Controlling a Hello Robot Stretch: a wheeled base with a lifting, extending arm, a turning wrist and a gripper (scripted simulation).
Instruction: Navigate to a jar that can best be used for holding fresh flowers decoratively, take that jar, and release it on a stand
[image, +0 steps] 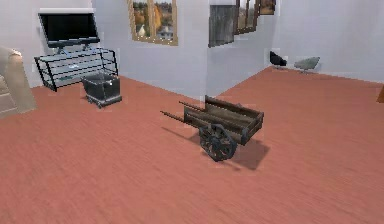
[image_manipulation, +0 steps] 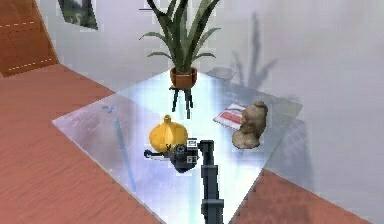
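Note:
A round yellow jar with a narrow neck stands on the glass table in the arm side view. The dark arm rises from the bottom edge, and the gripper sits just in front of and below the jar. I cannot tell whether it holds anything, nor whether it touches the jar. In the forward view a black glass-shelved stand carries a television at the far left wall.
On the glass table also stand a potted plant on a small dark tripod, a tan figure and a flat book. On the red floor ahead are a wooden cart and a dark box.

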